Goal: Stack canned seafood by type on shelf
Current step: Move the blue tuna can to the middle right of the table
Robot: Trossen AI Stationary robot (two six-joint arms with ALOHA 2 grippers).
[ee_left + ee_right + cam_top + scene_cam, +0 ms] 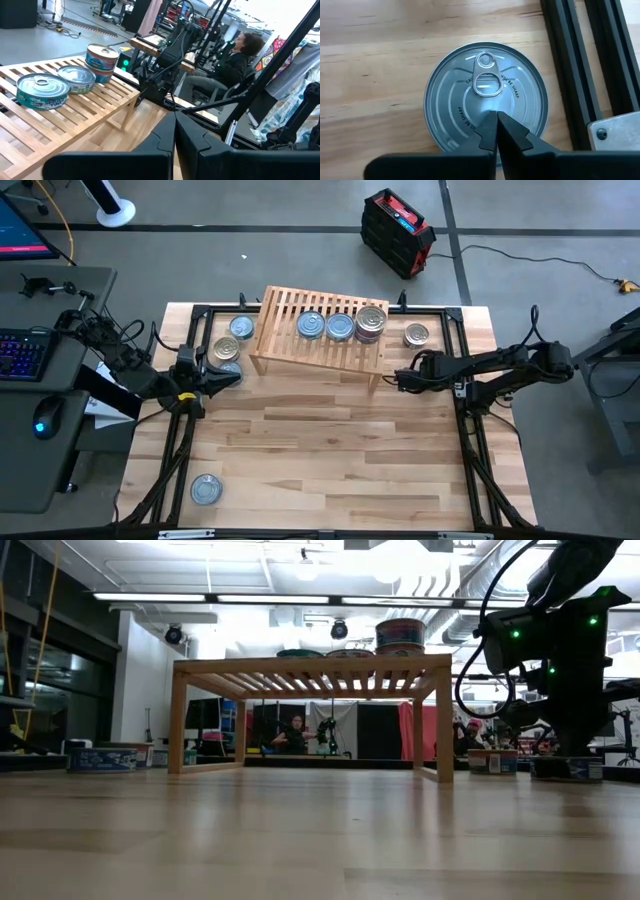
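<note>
Shelf part-filled; several tins wait on your tabletop.

Your left tool (232, 376) sits closed, empty, beside three loose tins (233, 338). The shelf (290, 345) carries two single tins and one stack (371, 322). Your right tool (496, 131), pinched shut, hovers over a silver-lidded tin (486, 95), gripping nothing.
</note>
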